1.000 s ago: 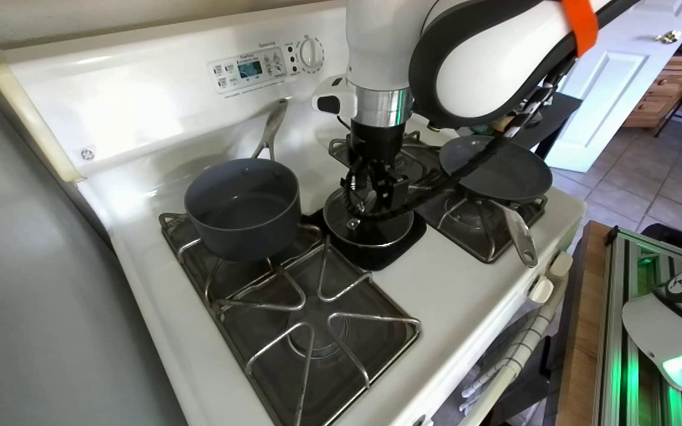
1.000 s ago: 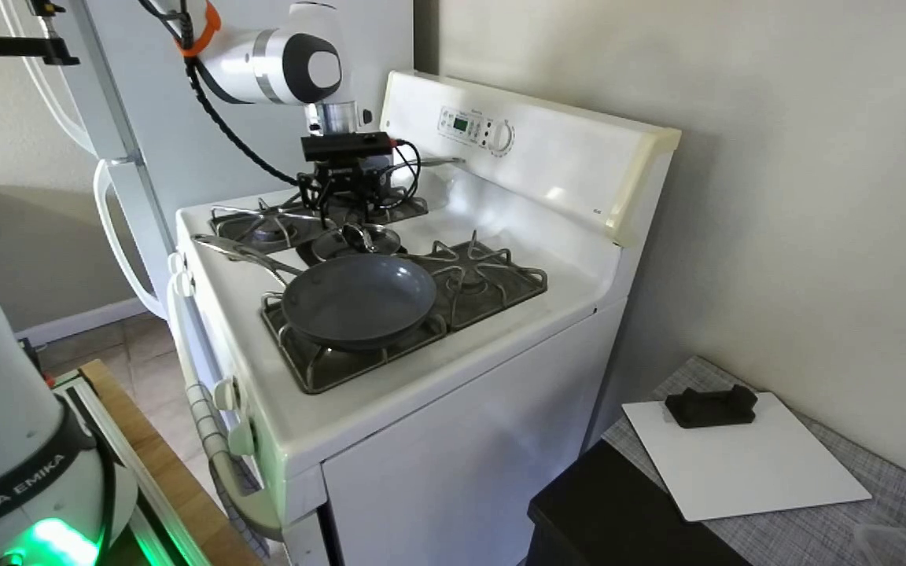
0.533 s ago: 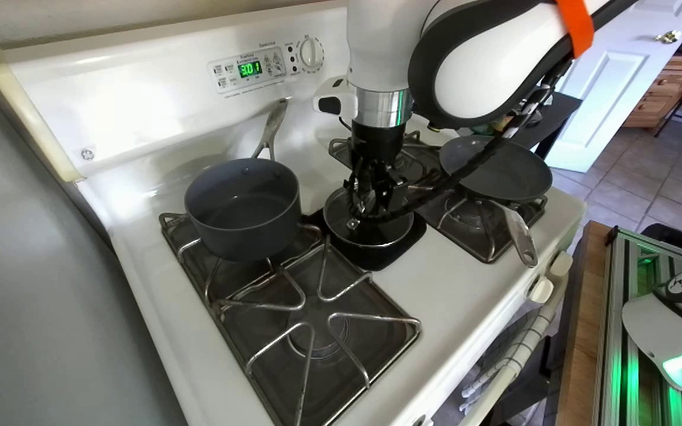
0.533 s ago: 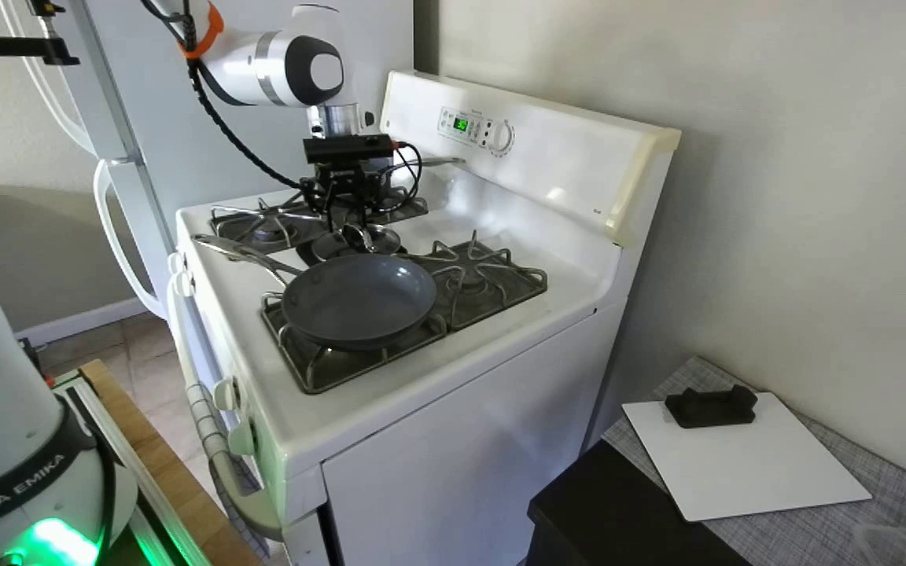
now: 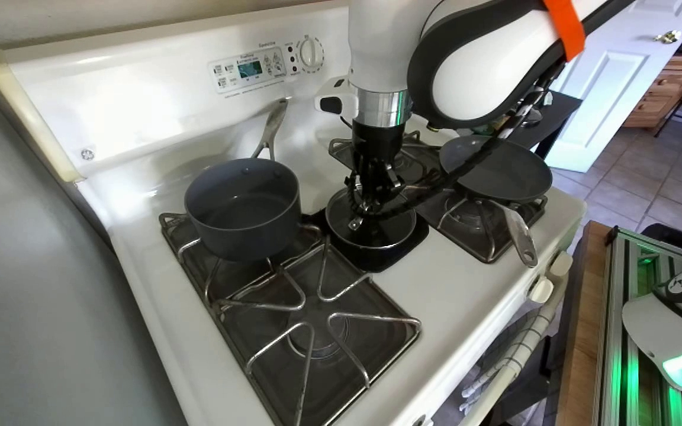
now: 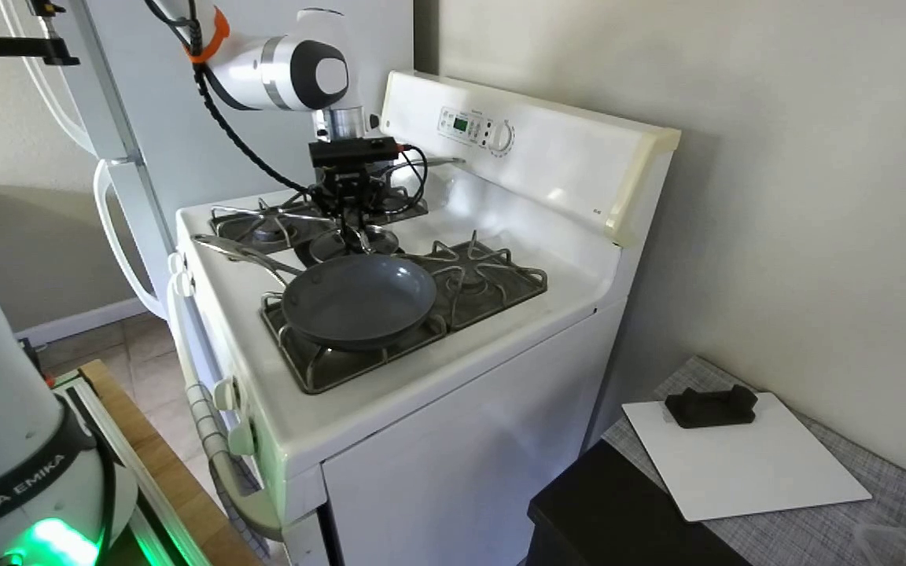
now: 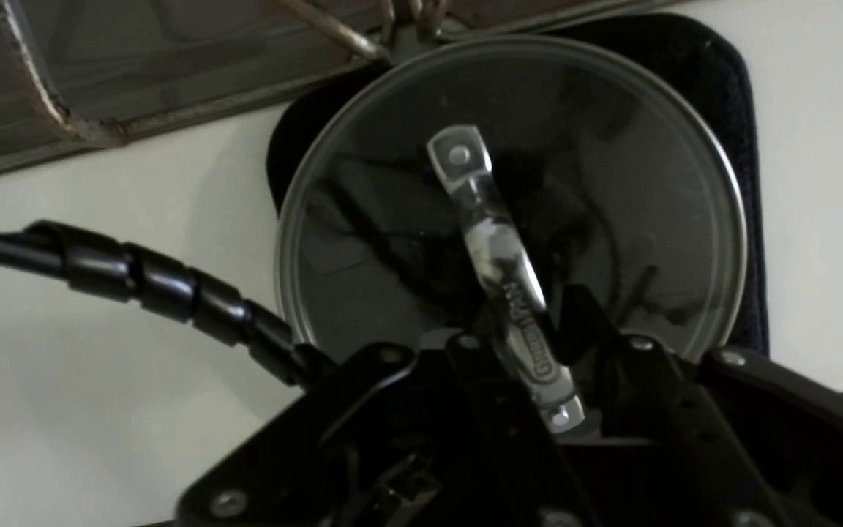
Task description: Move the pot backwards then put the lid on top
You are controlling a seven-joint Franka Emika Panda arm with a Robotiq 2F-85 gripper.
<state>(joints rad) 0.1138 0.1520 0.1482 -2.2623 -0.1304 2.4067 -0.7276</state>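
Since a second ago, the pincer (image 7: 527, 326) and the lid (image 7: 568, 197) are slightly shifted; contact is suggested, so the lift is presumably being readied. The lid's handle (image 7: 499, 256) is seen between the jaws; whether it is gripped cannot be made out. The lid is carried by a black pad (image 7: 712, 77) beside the pot (image 5: 243, 207), which is placed near the back panel (image 5: 157, 77), its move judged done. One pot, one lid, one frying pan (image 6: 359, 300), one black pad are counted.

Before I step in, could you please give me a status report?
Gripper at lid handle, grip unclear. Lid off, beside uncovered pot. Shallow pan on lid's opposite side, probably not in the way.
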